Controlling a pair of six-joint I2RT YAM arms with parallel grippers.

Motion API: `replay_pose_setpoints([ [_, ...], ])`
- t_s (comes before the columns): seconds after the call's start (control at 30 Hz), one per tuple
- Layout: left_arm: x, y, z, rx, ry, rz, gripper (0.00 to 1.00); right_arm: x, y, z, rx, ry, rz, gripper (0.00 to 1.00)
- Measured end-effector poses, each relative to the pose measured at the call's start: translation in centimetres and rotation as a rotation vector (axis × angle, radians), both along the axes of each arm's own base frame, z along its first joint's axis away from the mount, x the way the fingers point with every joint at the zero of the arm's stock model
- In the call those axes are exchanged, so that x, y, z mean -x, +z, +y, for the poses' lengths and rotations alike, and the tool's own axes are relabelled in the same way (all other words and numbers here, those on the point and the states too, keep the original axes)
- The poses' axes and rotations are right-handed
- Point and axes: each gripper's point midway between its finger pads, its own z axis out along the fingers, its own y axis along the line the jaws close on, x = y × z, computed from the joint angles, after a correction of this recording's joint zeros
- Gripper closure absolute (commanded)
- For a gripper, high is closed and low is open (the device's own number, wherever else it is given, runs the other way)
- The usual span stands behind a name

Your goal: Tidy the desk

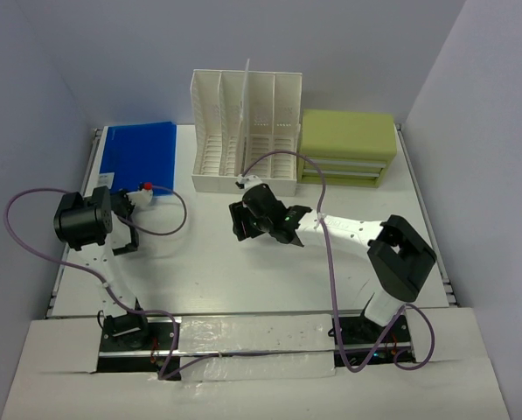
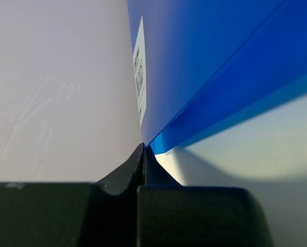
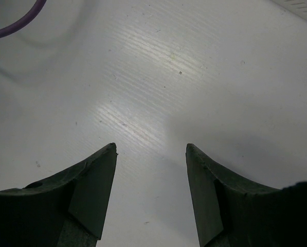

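- Under the white file rack [image 1: 243, 131] and everything else is the desk [image 1: 208, 271]. It's a big flat white top with thin metal rails along its side edges, and it fills the floor of the enclosure.
- Plain pale grey-lavender walls [image 1: 112, 52] box it in behind the rack and on both sides.
- Up close in the right wrist view, the surface shows fine ribbed lines, a few tiny specks and a bright glare patch.
- Left of the rack lies a blue folder [image 1: 138, 156], and just to the rack's right is a green drawer box [image 1: 348, 144].
- The folder has a white label [image 2: 139, 77] with dark print, seen too edge-on to read. No other writing is legible.
- The left gripper [image 2: 143, 149], nearer than the rack and to its left, is clamped tight on the folder's corner. That corner sits up off the desk with a shadow under it.
- The right gripper [image 3: 151, 145], in front of the rack, is spread wide over bare desk and grasps nothing.
- A purple cable [image 3: 19, 20] loops past it.
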Motion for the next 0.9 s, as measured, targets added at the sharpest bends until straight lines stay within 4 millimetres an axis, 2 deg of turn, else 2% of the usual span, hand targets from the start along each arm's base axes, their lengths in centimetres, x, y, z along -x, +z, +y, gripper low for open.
replay_pose_setpoints([
  [0.23,2.3,-0.6,-0.2,-0.009,0.018,0.029,1.00,0.1,-0.1,0.2,-0.028,-0.020,0.013,0.37],
  [0.5,5.2,-0.9,-0.3,-0.076,0.028,0.052,1.00,0.2,0.0,1.4,-0.162,-0.102,0.068,0.38],
  [0.7,8.9,-1.1,-1.1,0.000,0.051,0.071,1.00,0.8,-0.4,2.0,-0.226,-0.140,0.100,0.38],
  [0.8,9.8,0.0,-1.3,0.055,0.074,0.036,1.00,1.1,-0.2,2.4,-0.243,-0.141,0.107,0.38],
  [0.9,9.8,2.2,-1.3,0.116,0.091,-0.039,1.00,1.4,0.0,2.9,-0.260,-0.137,0.110,0.38],
])
